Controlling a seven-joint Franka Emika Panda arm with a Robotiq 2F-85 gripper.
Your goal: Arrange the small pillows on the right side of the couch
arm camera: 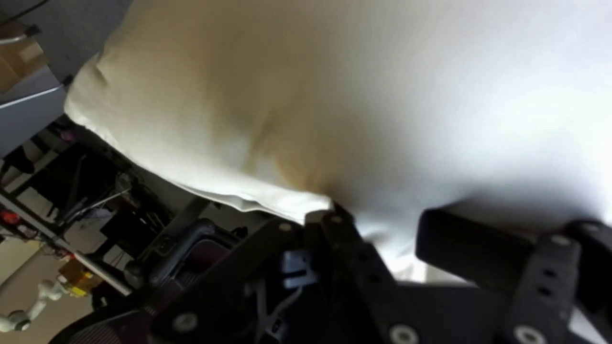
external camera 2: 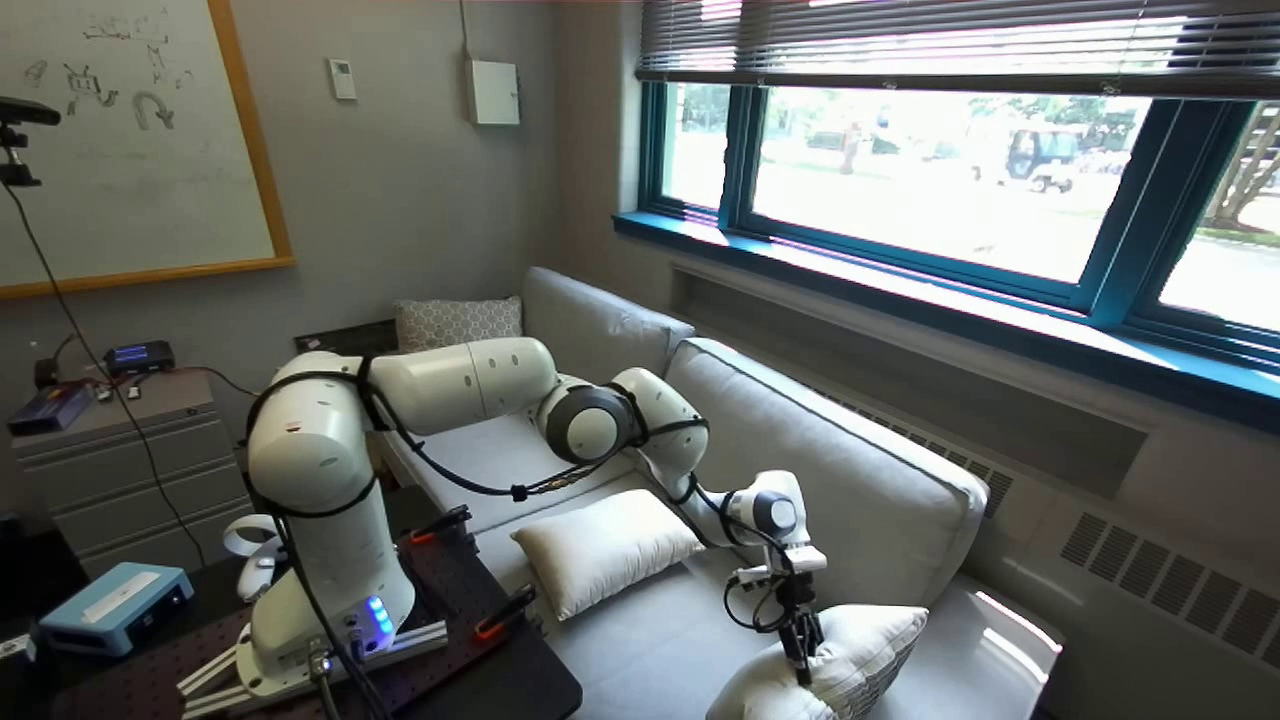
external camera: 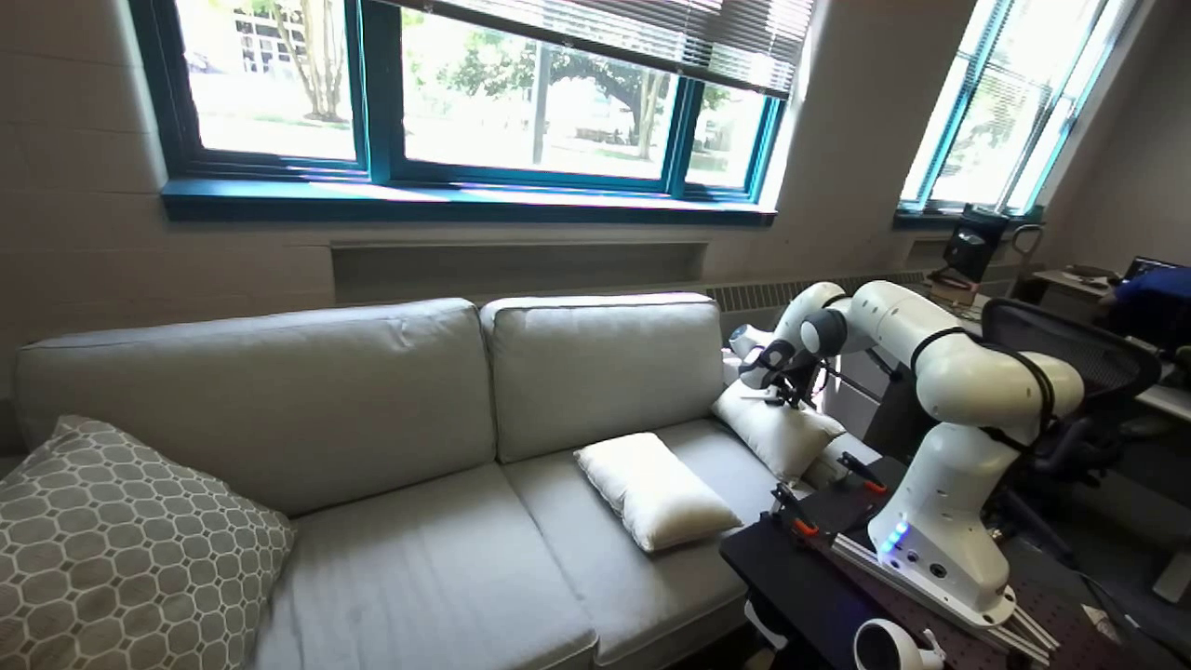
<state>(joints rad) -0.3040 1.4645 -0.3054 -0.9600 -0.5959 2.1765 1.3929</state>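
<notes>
One small pillow [external camera: 780,445] leans tilted at the right end of the couch [external camera: 409,568], by the armrest. My gripper [external camera 2: 810,655] comes down onto its top edge. In the wrist view, the white cloth of this small pillow [arm camera: 382,105] fills most of the picture. There the gripper [arm camera: 381,219] has its fingers partway apart, with cloth showing in the gap and creases beside one fingertip. Whether they clamp the cloth cannot be made out. A second small pillow [external camera: 656,493] lies flat on the right seat cushion, apart from the gripper, and is visible in both exterior views.
A larger patterned pillow [external camera: 140,558] rests at the far left of the couch. The robot's base stands on a black table [external camera: 782,568] at the couch's front right, with orange-tipped clamps [external camera: 861,473] on its edge. A mesh office chair [external camera: 1070,354] is behind the arm.
</notes>
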